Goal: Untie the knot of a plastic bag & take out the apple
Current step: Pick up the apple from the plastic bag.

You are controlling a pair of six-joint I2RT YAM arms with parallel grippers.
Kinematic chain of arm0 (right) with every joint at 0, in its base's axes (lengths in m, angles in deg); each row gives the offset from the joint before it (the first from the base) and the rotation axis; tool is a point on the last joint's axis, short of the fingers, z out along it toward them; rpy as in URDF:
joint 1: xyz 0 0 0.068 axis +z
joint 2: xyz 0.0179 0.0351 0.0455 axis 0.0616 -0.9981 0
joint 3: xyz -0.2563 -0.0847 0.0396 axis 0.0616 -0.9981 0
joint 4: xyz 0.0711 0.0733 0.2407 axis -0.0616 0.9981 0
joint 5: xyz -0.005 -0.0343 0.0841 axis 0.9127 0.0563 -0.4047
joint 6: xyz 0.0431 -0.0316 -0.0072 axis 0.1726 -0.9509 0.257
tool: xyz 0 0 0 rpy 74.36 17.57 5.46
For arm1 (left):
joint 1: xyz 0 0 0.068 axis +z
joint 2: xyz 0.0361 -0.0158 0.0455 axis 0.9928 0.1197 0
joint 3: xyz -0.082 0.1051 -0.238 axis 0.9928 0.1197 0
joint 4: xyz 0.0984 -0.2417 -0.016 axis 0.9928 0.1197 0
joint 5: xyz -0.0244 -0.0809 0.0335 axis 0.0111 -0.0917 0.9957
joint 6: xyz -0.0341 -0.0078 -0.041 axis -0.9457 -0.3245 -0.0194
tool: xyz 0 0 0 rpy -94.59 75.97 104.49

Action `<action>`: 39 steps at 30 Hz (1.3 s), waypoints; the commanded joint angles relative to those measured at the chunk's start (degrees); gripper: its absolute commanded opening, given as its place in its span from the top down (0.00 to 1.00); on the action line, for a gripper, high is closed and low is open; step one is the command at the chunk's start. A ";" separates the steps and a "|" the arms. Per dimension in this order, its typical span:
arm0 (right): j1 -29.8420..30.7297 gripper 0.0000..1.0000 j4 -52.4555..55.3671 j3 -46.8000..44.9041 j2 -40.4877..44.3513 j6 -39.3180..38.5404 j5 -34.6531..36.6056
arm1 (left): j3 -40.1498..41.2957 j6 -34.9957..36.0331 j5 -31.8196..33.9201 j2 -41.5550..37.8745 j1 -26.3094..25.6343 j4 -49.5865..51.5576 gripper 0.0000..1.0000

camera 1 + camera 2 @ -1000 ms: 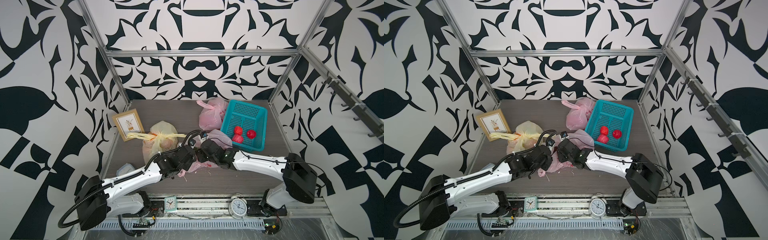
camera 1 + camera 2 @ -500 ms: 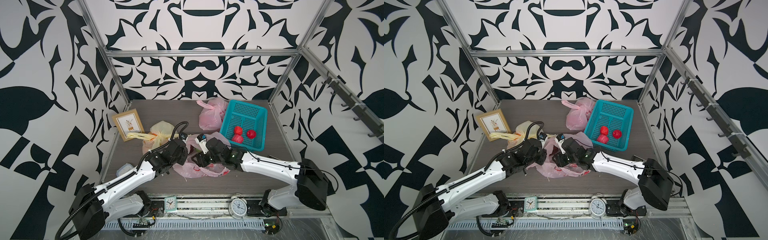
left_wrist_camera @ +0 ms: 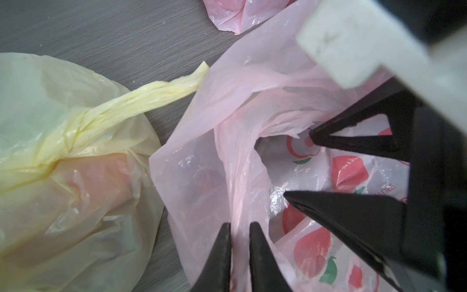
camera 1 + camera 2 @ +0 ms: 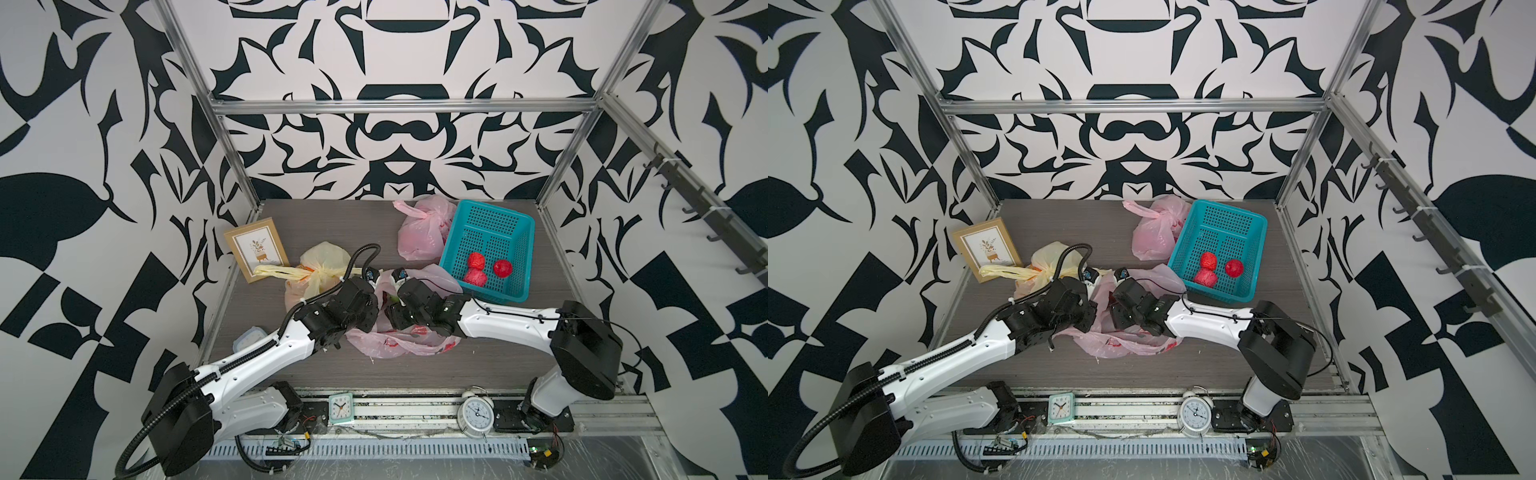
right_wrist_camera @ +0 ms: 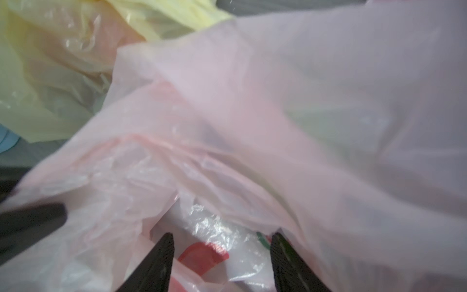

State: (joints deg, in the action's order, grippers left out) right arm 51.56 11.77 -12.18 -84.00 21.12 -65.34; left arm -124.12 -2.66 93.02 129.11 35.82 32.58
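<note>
Pink, thin, half-clear film of the pink bag (image 3: 197,164) is clamped between the nearly closed tips of the left pincer (image 3: 240,226), and a gathered fold is seen running up from the grip. Just beyond those tips the bag's mouth is seen gaping, its rim crumpled into soft pleats. Inside, a whiter layer printed with red fruit shapes and green leaves is shown. Into that mouth the right pincer (image 5: 222,239) is set from the opposite side, its two black fingers spread well apart, with glossy printed film between them and nothing gripped. What lies deeper in the bag is hidden by folds and print. In both top views the bag is found slumped on the grey wood-grain table (image 4: 415,374), under and between the two pincers, with its loose end spread toward the near edge. Just beside it, on the left pincer's outer side, a yellow bag (image 3: 75,177) is seen tied shut, with one twisted handle (image 3: 156,92) stretched toward the pink film and an orange-pink blush showing through its skin. Farther off, beyond the right pincer, a second pink bag (image 4: 419,232) is set, knotted, just beside a teal basket (image 4: 490,224) in which three red round things (image 4: 502,268) are held. Beyond the yellow bag a framed picture (image 4: 256,249) is stood.
</note>
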 commanded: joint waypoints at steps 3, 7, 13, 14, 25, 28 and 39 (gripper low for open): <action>-0.24 0.32 -3.98 3.60 -0.01 -3.96 10.97 | 1.45 0.61 -1.35 -0.51 0.11 -0.82 0.82; -0.42 0.27 -3.48 6.12 -2.97 -5.18 16.12 | 1.57 0.67 -1.94 -0.36 0.11 -1.33 0.82; -2.01 0.25 -4.33 9.86 -8.04 -5.46 15.25 | 1.82 0.68 -2.45 -0.59 0.11 -1.55 0.82; -2.38 0.24 -4.44 10.31 -8.95 -5.29 14.68 | 1.87 0.74 -2.45 -0.74 0.11 -1.54 0.82; -6.14 0.26 -5.88 12.81 -15.37 -3.80 8.62 | 2.33 0.95 -1.94 -2.15 0.09 -1.28 0.82; -6.57 0.33 -5.61 12.87 -15.55 -3.49 7.29 | 2.33 0.96 -1.58 -2.33 0.11 -1.31 0.82; -6.76 0.60 1.92 10.08 -6.36 -3.74 -0.38 | 1.50 1.21 1.06 -2.15 0.20 0.23 0.82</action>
State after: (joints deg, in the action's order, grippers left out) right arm 44.92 9.91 -1.93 -96.02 17.45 -62.06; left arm -122.44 -1.63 92.50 127.60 35.88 31.23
